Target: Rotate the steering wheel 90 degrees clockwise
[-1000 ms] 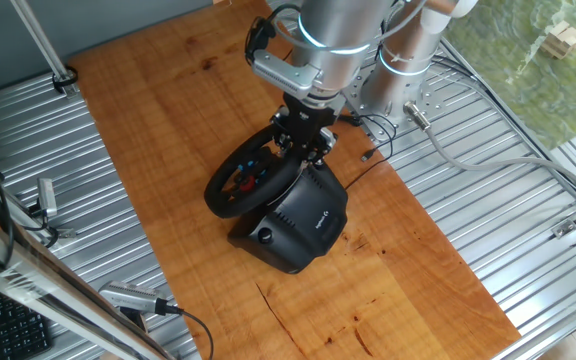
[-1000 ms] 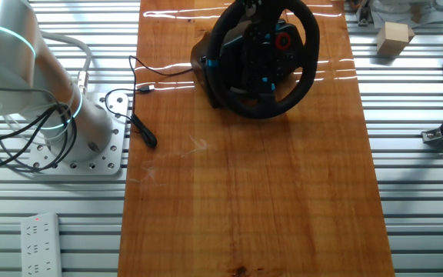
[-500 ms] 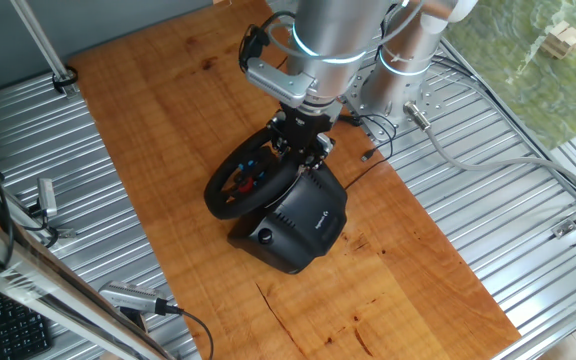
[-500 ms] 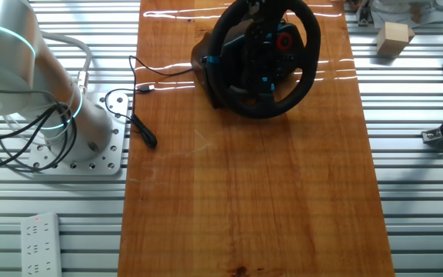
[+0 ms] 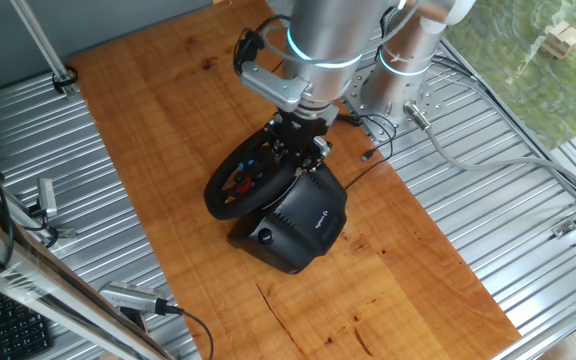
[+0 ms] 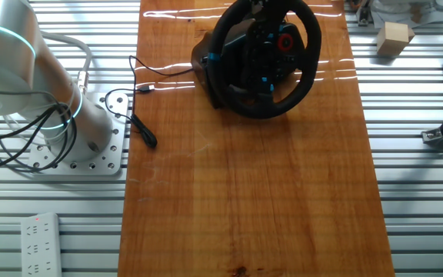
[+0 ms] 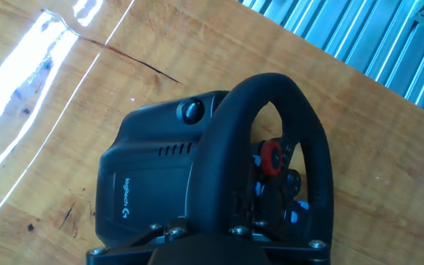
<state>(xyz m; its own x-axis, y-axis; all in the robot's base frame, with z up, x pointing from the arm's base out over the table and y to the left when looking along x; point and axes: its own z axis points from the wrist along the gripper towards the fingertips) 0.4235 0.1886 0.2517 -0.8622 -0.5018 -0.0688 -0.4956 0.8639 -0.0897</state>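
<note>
Gripper [image 5: 294,146] at steering wheel [image 5: 251,177] rim top; grip state indeterminable, fingers hidden. Base [image 5: 303,220] partly obscured by wheel.

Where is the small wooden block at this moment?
In the other fixed view, the small wooden block rests on the ribbed metal surface near the top right, just right of the wooden board and the steering wheel.

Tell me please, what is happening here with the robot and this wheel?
A robot arm has its end effector at the top of the rim of a black steering wheel, which sits on a boxy black base on the wooden table. It appears to grip the rim in order to turn the wheel, though the fingers themselves cannot be seen clearly.
</note>
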